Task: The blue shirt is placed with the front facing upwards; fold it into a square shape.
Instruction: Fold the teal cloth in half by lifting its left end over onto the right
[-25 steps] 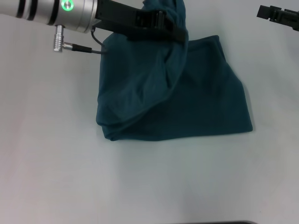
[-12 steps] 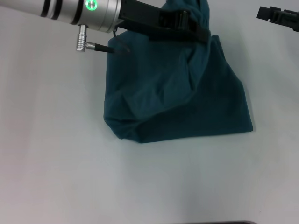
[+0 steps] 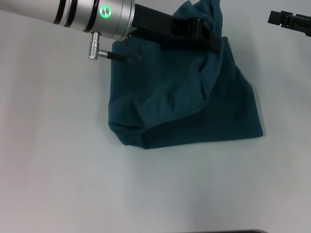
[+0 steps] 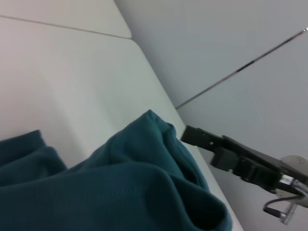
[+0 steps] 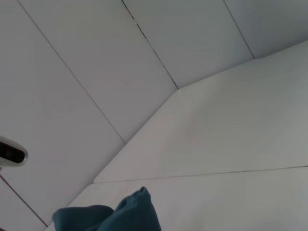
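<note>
Since a second ago the left arm has swept across toward the robot's right, dragging the lifted flap of the blue shirt [image 3: 194,104] with it, so the near-left bulge of cloth has drawn in and the bundle looks narrower than it did. Now the left gripper [image 3: 210,39] sits at the far edge of the shirt, its jaws clamped on a gathered tuft of the fabric that pokes up past the fingers; from the left wrist view that same tuft [image 4: 144,173] rises in a rounded peak close to the camera. My guess is the cloth is held high like this so the carried layer can clear the layer beneath and drop flat on top, making one more fold toward the square. The shirt lies on the white table [image 3: 73,170], already doubled over, its near edge fairly straight on the right and rumpled at the left corner, with a diagonal ridge running under the held flap. No lettering or collar shows from here. The right gripper [image 3: 286,19] hangs well apart at the far right, off the cloth, and I cannot tell how its jaws stand. No containers are anywhere on the table, so nothing is held in anything.
</note>
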Motion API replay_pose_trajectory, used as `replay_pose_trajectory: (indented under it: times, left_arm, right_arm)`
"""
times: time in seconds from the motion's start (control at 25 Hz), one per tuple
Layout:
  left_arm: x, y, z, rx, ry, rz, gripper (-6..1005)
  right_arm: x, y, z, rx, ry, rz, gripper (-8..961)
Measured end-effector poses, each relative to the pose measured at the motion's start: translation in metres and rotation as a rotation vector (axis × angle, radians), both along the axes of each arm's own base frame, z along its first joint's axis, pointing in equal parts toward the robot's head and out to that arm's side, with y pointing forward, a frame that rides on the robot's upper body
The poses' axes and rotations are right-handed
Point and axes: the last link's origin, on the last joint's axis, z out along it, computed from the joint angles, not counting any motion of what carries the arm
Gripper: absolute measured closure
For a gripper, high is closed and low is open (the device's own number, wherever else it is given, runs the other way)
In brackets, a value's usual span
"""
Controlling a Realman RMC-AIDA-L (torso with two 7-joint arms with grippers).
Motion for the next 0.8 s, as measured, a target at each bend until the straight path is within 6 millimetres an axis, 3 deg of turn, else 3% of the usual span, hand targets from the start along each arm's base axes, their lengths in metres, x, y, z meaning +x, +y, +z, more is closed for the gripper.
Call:
replay_pose_trajectory:
  times: [0.48, 0.8]
  left_arm:
    - [0.000, 0.000, -0.021, -0.022, 0.011, -0.004, 806]
    - [-0.002, -0.002, -0.018, 0.004, -0.039, -0.043, 686]
  right_arm:
    - [-0.001, 0.001, 0.000, -0.003, 0.003, 0.004, 243]
    - [-0.001, 0.001, 0.000, 0.001, 0.001, 0.001, 243]
